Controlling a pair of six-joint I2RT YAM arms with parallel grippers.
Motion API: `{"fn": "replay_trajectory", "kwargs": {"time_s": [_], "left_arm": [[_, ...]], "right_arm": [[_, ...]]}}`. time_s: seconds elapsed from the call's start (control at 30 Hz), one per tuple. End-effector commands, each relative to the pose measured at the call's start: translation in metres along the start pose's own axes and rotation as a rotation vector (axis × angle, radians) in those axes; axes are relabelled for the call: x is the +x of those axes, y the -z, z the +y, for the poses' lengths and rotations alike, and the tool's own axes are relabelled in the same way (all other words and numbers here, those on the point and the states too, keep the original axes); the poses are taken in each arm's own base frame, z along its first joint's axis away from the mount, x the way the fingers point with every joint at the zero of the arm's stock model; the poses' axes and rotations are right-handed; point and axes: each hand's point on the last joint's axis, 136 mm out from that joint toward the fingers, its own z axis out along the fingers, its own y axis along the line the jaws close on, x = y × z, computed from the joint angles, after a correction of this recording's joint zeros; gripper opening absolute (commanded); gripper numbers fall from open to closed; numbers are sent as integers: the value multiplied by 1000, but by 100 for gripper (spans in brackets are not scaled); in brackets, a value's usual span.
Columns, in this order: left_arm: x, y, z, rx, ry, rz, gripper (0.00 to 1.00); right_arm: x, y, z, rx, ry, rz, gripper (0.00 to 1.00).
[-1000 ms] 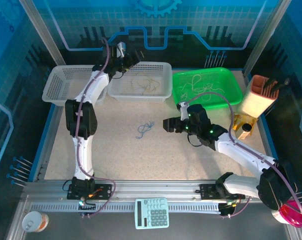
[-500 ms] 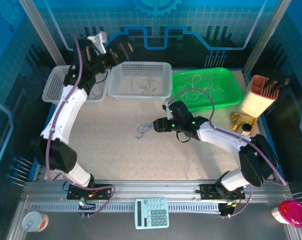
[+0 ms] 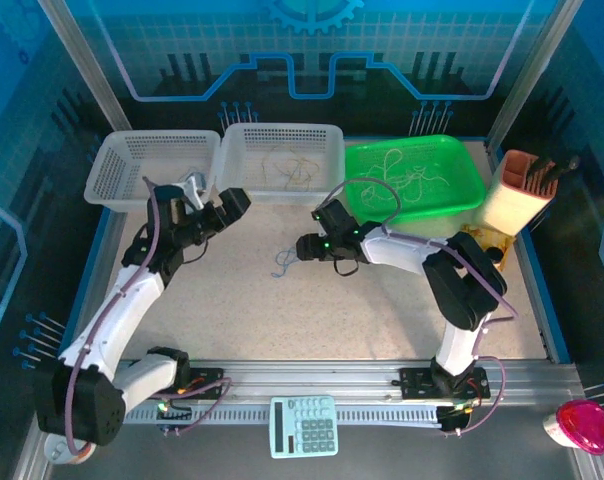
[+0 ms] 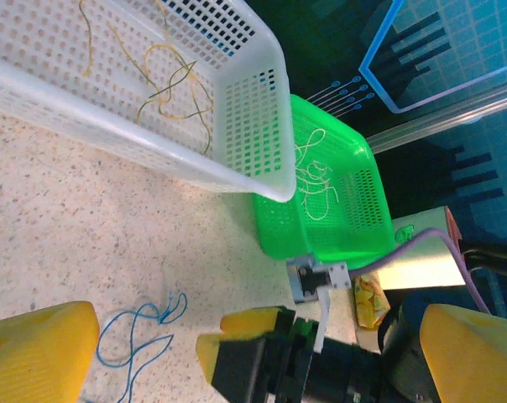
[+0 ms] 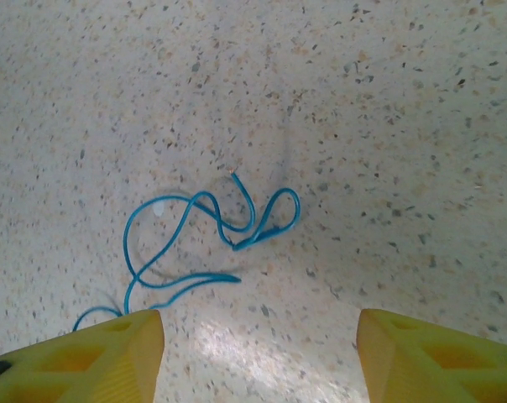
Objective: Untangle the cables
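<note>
One blue cable (image 5: 211, 243) lies loose on the worktop (image 5: 388, 126), its tail hidden behind a finger of my right hand (image 5: 258, 353), spread and empty; left hand (image 3: 232, 204) gapes wide, tips cut off.

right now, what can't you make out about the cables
- Blue cable, right wrist view: one end runs behind a finger of the right tool.
- Yellowish cables, left wrist view: cut off by the top edge.
- White cables, top view: too thin to count or see knots.
</note>
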Motion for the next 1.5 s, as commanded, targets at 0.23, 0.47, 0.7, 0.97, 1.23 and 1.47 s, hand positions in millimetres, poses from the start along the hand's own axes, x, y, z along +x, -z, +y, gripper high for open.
{"fn": "replay_trajectory", "kwargs": {"time_s": [0.23, 0.47, 0.7, 0.97, 1.23, 1.47], "left_arm": [[4, 11, 4, 10, 32, -50, 99], [-1, 12, -4, 30, 28, -56, 99], [-3, 14, -10, 47, 29, -57, 99], [-3, 15, -19, 81, 35, -40, 99], [-7, 17, -57, 225, 31, 5, 99], [-2, 13, -78, 285, 8, 30, 99]], "right_arm": [[-11, -26, 9, 18, -56, 23, 53], [-7, -37, 6, 41, -68, 57, 47], [-3, -45, 4, 43, -69, 78, 28], [-26, -1, 31, -71, 49, -38, 0], [-51, 99, 86, -379, 321, -257, 0], [-74, 178, 93, -533, 342, -411, 0]]}}
